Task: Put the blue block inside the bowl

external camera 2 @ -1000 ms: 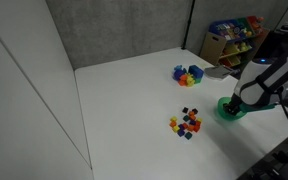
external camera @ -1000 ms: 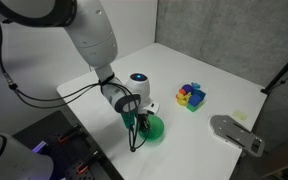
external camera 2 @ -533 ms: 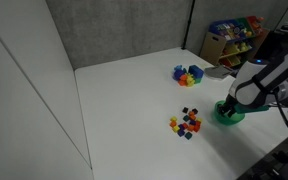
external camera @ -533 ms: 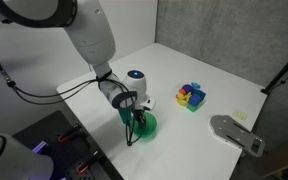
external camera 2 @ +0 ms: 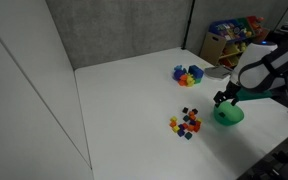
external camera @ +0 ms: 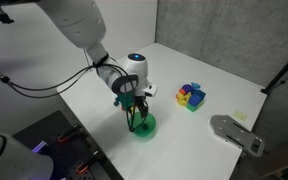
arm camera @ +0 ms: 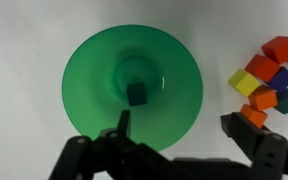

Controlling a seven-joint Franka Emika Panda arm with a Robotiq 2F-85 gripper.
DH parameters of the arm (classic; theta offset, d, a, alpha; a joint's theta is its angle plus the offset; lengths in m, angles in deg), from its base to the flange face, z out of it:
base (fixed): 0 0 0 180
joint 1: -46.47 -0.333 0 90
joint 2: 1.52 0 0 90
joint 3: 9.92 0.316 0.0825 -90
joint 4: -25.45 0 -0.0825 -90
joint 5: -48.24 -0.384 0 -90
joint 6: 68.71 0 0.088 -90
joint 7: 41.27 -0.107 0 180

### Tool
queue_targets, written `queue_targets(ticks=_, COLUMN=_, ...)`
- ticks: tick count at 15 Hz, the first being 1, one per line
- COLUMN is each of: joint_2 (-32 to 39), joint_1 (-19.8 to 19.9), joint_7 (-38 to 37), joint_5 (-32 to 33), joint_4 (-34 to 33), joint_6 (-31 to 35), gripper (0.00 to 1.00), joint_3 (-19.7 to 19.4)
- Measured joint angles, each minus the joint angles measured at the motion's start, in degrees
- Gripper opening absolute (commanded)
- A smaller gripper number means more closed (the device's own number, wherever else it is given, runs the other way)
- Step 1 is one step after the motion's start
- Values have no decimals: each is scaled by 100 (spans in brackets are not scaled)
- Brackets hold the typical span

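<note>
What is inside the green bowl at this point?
In the wrist view, one small dark cube lies at the bottom of the bowl; nothing else shows inside. A finger of the open gripper covers part of the near rim.

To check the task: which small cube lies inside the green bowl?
The dark cube at the middle of the bowl; the other cubes lie piled outside it.

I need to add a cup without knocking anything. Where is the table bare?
Widest bare patch: the table between the white side panel and the small cubes. A narrower gap lies between the larger blocks and the small cubes. Crowded: around the bowl, with the gripper above it and the cubes close by.
</note>
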Motion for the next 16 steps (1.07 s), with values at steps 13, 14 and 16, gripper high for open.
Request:
queue_targets(ticks=13, joint_2=-2769, joint_1=-451, joint_7=389, joint_5=41, joint_4=56, joint_6=-3243, gripper=100, joint_3=466)
queue_targets(ticks=14, joint_2=-2970, joint_1=-451, joint_7=453, joint_5=72, joint_4=39, joint_6=-3434, gripper=100, joint_3=478)
queue_targets(ticks=16, joint_2=-3291, joint_1=-451, joint_7=527, joint_5=182, joint_4=8, joint_6=-3730, gripper=100, joint_3=499)
